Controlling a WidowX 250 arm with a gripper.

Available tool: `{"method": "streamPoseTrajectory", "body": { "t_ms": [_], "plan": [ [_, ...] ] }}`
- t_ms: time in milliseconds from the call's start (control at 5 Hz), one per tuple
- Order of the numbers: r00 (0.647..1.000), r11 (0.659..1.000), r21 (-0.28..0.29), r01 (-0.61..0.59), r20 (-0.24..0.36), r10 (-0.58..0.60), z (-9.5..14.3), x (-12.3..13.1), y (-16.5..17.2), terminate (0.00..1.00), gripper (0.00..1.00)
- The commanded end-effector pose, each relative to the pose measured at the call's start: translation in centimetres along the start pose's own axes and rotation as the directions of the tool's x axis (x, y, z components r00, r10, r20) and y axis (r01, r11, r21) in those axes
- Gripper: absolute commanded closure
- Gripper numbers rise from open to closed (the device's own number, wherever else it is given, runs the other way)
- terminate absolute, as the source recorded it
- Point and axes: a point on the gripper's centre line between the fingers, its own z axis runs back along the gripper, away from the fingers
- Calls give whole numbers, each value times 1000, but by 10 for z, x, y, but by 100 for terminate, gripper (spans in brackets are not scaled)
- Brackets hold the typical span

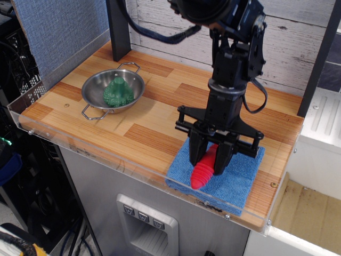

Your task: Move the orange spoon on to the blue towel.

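The orange spoon (203,170) shows only its ribbed red-orange handle, tilted down toward the front; its metal bowl is hidden behind my gripper. My gripper (209,156) is shut on the spoon, low over the blue towel (234,178). The handle's lower end reaches the towel's middle front; I cannot tell if it touches. The towel lies flat at the front right of the wooden table (154,120), partly covered by my gripper.
A steel bowl (97,92) with two handles stands at the left and holds a green ridged object (118,92). A clear acrylic lip (106,154) runs along the table's front edge. A black post (118,26) rises at the back left.
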Motion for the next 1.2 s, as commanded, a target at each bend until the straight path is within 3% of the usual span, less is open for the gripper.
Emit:
{"method": "streamPoseTrajectory", "body": {
  "t_ms": [0,200,400,600,800,1000],
  "plan": [
    [999,1000,-17,-3,46,4,20,2,-8,0,0],
    [981,999,30,-18,195,12,63,-6,0,0,0],
    [916,996,46,-80,396,55,109,-8,20,0,0],
    [877,988,75,-137,472,86,127,6,41,0,0],
    [890,985,74,-159,442,110,121,15,54,0,0],
    [926,987,39,-153,354,129,111,21,55,0,0]
  ]
}}
